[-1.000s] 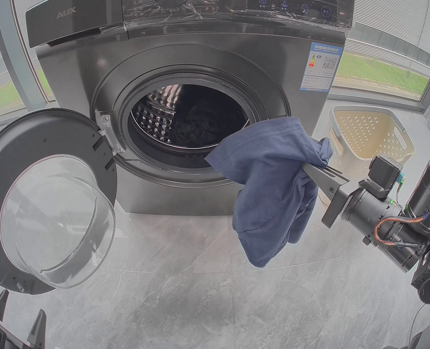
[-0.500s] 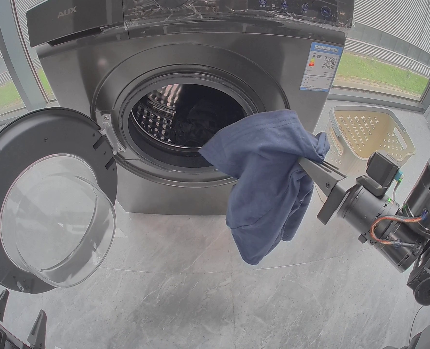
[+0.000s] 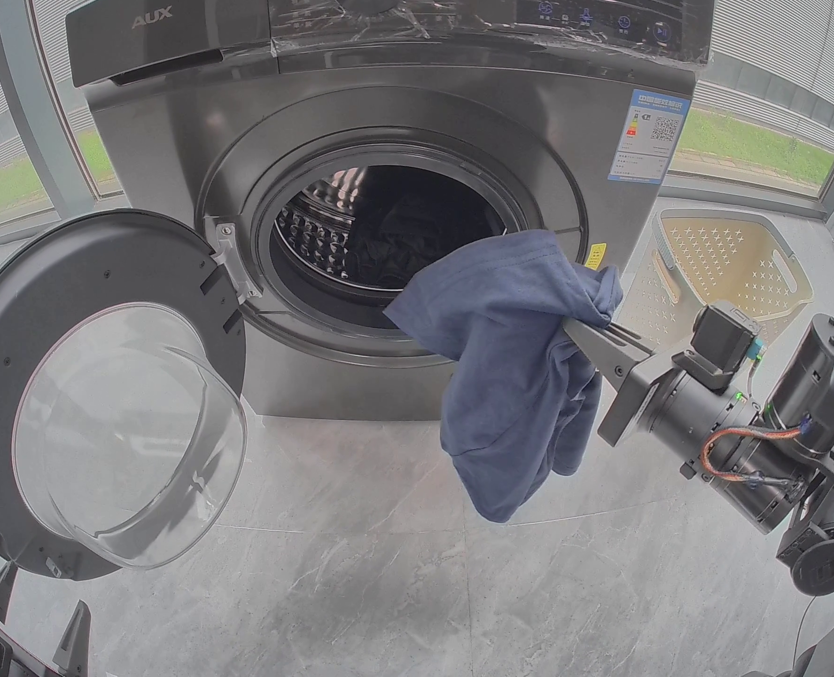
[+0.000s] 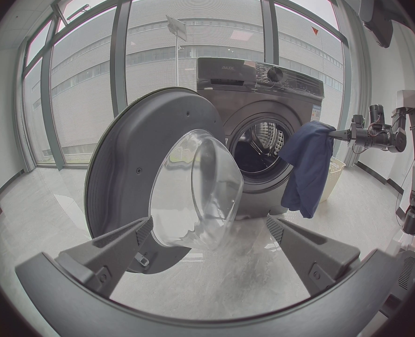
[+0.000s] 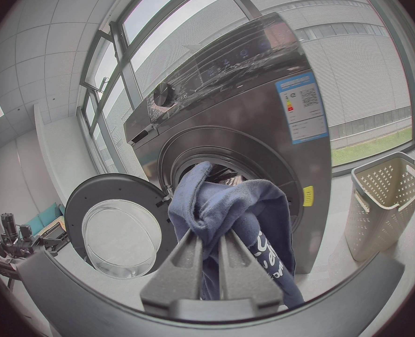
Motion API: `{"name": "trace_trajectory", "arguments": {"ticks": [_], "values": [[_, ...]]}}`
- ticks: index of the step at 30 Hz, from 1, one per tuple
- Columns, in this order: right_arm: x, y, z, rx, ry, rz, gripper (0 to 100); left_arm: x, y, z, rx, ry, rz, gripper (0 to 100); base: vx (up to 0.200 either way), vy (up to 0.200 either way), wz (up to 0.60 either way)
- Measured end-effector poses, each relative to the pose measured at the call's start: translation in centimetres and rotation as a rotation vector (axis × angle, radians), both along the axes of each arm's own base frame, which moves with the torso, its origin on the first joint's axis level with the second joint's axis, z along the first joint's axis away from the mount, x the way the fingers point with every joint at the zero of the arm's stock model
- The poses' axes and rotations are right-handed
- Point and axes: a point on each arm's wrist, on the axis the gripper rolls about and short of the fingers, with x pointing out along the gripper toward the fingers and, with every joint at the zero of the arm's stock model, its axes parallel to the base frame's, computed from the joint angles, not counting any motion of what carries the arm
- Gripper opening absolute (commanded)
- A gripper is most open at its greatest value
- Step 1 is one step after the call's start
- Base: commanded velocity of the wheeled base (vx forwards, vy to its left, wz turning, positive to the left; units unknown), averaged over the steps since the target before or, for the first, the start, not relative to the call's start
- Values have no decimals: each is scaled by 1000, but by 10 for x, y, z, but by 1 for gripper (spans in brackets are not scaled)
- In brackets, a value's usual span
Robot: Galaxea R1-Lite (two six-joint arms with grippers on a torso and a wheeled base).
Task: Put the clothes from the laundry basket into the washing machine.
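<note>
A blue garment [image 3: 511, 359] is held before the washing machine's [image 3: 389, 96] open drum.
Head view: it is clamped in the right gripper [image 3: 576, 328], and the laundry basket [image 3: 732, 256] is seen beside the machine. Left wrist view: the left gripper [image 4: 209, 222] is spread wide, nothing held. Right wrist view: cloth is pinched between near-closed fingers [image 5: 184, 263].
</note>
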Motion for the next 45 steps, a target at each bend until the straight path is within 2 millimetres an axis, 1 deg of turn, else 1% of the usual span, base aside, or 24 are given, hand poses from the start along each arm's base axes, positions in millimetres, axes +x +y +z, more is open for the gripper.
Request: {"name": "trace_trajectory", "arguments": {"ticks": [6,9,14,18,21,24,28,32,38,42,45], "values": [[2,9,1,3,-4,20,0,0,0,0,14,-5,-3,100,0,0,0],[3,13,2,7,-6,28,0,-1,-1,6,20,-31,-39,100,0,0,0],[6,24,6,26,-21,51,0,-5,-4,38,32,-97,-195,100,0,0,0],[9,33,9,39,-31,67,0,5,-7,59,38,-72,-321,100,0,0,0],[13,40,11,49,-41,77,0,20,-8,73,39,-45,-398,100,0,0,0],[17,47,13,60,-53,84,0,40,-10,85,35,-16,-463,100,0,0,0],[24,57,17,78,-72,94,0,74,-14,94,23,48,-554,100,0,0,0],[30,65,20,95,-89,100,0,105,-21,95,10,113,-639,100,0,0,0],[37,75,23,113,-107,103,0,150,-40,90,5,163,-762,100,0,0,0],[40,79,23,115,-111,101,0,173,-54,84,6,160,-822,100,0,0,0],[41,80,22,113,-111,99,0,188,-65,75,3,190,-858,100,0,0,0]]}}
